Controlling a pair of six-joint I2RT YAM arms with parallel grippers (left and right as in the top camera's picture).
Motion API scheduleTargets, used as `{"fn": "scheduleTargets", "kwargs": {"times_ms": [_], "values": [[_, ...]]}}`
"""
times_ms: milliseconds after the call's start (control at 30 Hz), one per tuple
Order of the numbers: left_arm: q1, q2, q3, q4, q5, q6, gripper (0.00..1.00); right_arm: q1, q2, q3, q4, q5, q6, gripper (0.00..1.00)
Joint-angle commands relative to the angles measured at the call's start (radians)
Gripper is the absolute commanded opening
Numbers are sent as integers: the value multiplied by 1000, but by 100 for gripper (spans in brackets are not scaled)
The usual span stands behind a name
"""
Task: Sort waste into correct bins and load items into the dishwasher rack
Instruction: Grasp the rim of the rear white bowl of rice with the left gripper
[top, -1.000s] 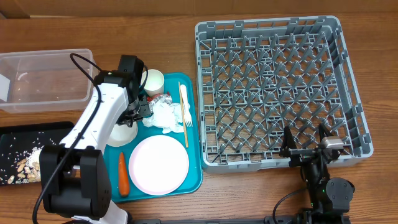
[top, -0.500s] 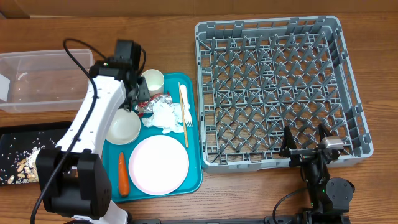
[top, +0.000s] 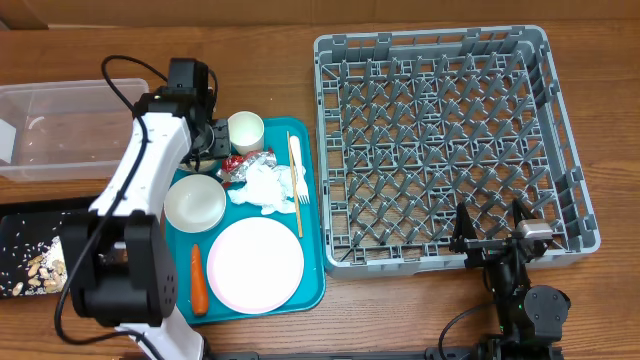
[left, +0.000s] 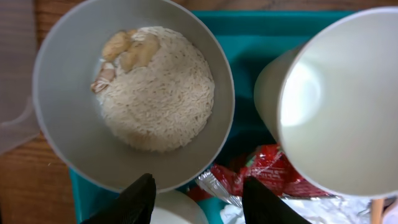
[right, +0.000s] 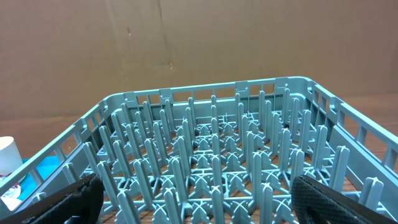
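My left gripper (left: 200, 200) is open and hangs over the back of the teal tray (top: 312, 285), holding nothing. In the left wrist view a grey bowl (left: 62, 134) with rice and nut scraps (left: 158, 93) lies just ahead of it, the white cup (left: 336, 106) to the right. The red-and-silver wrapper (left: 261, 171) and the whitish bowl's rim (left: 177, 210) lie under its fingers. In the overhead view the arm hides the grey bowl. The whitish bowl (top: 195, 203), napkin (top: 265, 187), plate (top: 255, 263) and carrot (top: 198, 278) rest on the tray. My right gripper (right: 202, 199) is open at the near edge of the rack (top: 450, 145).
A clear tub (top: 70, 128) stands at the far left. In front of it, a black tray (top: 25, 232) holds scattered scraps. A wooden stick (top: 294, 155) and a white fork (top: 300, 192) lie along the teal tray's right side.
My left gripper has opened and let go of the whitish bowl, which now sits flat on the tray. It has moved toward the far side of the table, away from that bowl. The right arm is still.
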Motion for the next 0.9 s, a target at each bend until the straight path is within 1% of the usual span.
{"fn": "scheduleTargets", "kwargs": {"times_ms": [0, 67, 167, 267, 333, 433, 633, 700, 867], "values": [[27, 34, 11, 10, 68, 97, 49, -8, -9, -10, 4, 9, -8, 100], [35, 34, 11, 14, 79, 107, 49, -8, -9, -10, 4, 9, -8, 100], [37, 36, 9, 16, 117, 177, 49, -8, -9, -10, 4, 9, -7, 100], [37, 39, 9, 8, 116, 228, 47, -8, -9, -10, 4, 9, -8, 100], [39, 39, 9, 1, 118, 235, 47, -8, -9, -10, 4, 9, -8, 100], [38, 39, 5, -12, 117, 280, 49, -8, -9, -10, 4, 9, -8, 100], [39, 39, -2, 11, 92, 298, 50, -8, -9, -10, 4, 9, -8, 100], [38, 39, -2, 13, 67, 301, 50, -8, -9, -10, 4, 9, -8, 100], [47, 40, -2, 21, 67, 313, 49, -8, -9, -10, 4, 9, -8, 100]]}}
